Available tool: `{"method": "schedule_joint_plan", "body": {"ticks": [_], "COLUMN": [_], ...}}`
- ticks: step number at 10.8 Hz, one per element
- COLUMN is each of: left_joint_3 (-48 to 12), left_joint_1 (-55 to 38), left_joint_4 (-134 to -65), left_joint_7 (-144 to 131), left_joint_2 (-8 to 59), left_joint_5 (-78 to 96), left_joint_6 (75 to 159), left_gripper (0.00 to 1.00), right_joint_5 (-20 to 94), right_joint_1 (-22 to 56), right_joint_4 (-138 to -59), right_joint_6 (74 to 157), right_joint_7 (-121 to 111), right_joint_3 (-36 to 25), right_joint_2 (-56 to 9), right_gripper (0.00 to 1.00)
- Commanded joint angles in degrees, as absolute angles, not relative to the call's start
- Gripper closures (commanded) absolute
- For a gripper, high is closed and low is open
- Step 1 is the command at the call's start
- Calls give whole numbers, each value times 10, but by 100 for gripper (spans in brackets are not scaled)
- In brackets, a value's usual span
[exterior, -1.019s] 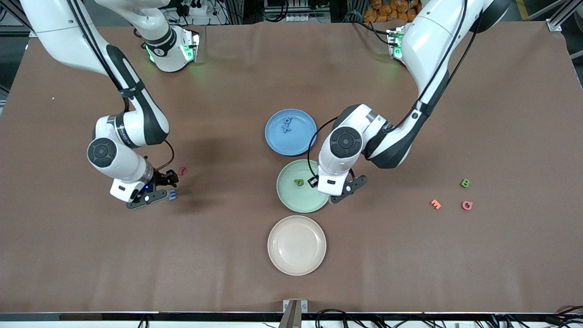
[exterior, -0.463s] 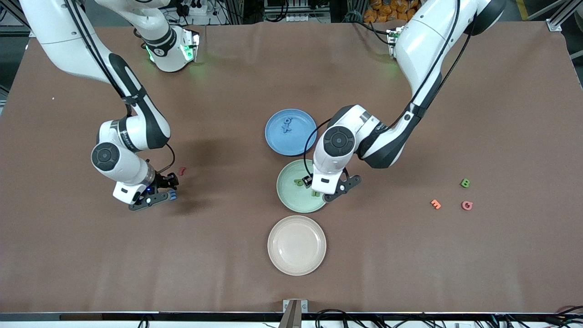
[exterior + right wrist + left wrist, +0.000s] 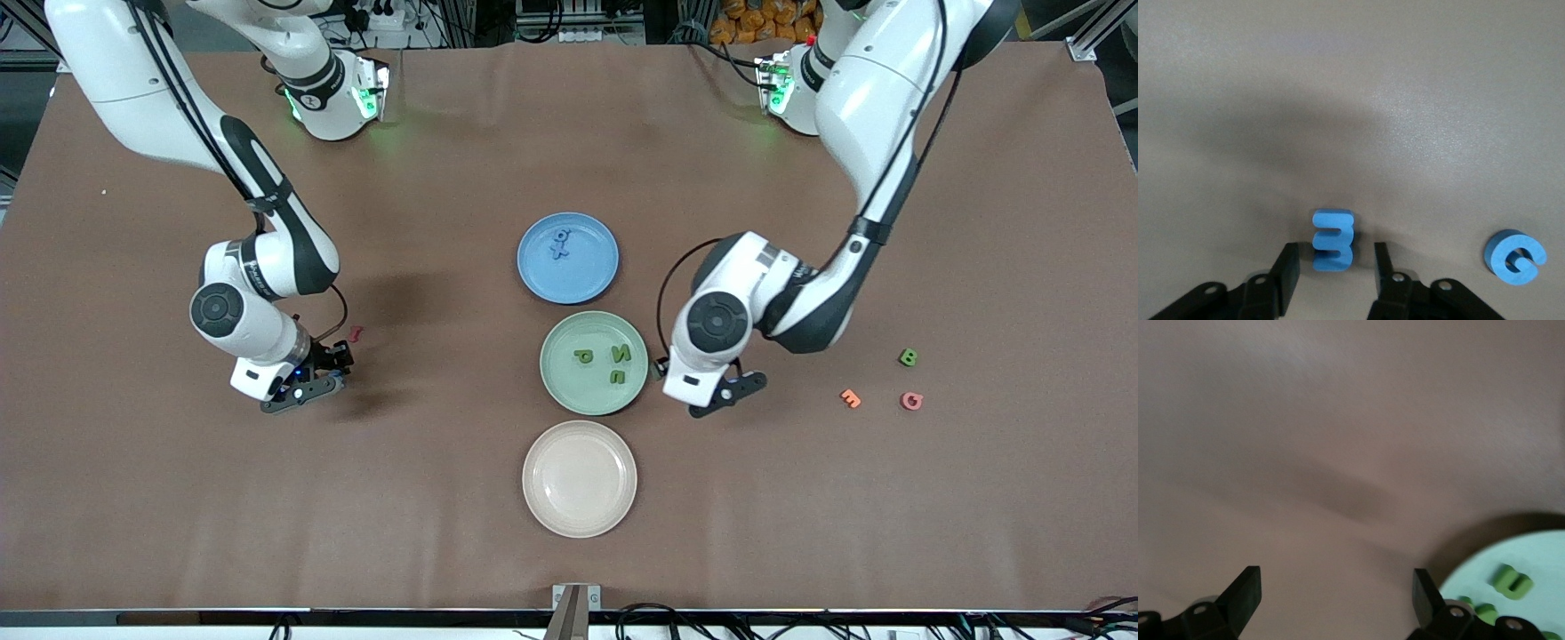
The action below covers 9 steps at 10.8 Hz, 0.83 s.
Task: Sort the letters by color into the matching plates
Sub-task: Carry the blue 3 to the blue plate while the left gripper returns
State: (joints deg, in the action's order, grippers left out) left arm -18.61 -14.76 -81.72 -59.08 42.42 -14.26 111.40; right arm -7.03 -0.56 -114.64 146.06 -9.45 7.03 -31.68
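Three plates lie in a row mid-table. The blue plate [image 3: 587,271] holds two blue letters [image 3: 560,242]. The green plate [image 3: 569,387] holds three green letters [image 3: 618,366], seen also as green letters [image 3: 1511,581] on the green plate [image 3: 1538,553]. The beige plate [image 3: 579,478] is bare. My left gripper [image 3: 698,391] [image 3: 1336,600] stands wide open over bare table beside the green plate. My right gripper [image 3: 320,373] [image 3: 1333,267] is low over the table, open, its fingers [image 3: 1288,270] either side of a blue letter [image 3: 1333,240] with a gap on each side.
A second blue letter [image 3: 1515,257] lies beside the right gripper, and a dark red letter [image 3: 356,334] lies just farther from the camera. A green letter [image 3: 908,357], an orange letter [image 3: 850,398] and a pink letter [image 3: 911,401] lie toward the left arm's end.
My left gripper opened, left green letters in the green plate and moved off toward the left arm's end. My right gripper's fingers have narrowed around the blue letter.
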Motion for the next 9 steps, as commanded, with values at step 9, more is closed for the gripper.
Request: {"method": "schedule_joint_plan", "body": {"ticks": [9], "left_joint_3": [-196], "left_joint_1": [-43], "left_joint_4": [-1238], "left_joint_7": [-438], "left_joint_2": [185], "left_joint_5": [-179], "left_joint_6": [1378], "left_gripper": [0], "right_joint_5": [-89], "right_joint_1": [55], "right_joint_4": [-1122], "right_joint_6": [1345], "right_joint_7": [-61], "right_joint_3": [80], "right_joint_2": [-250], "right_gripper": [100]}}
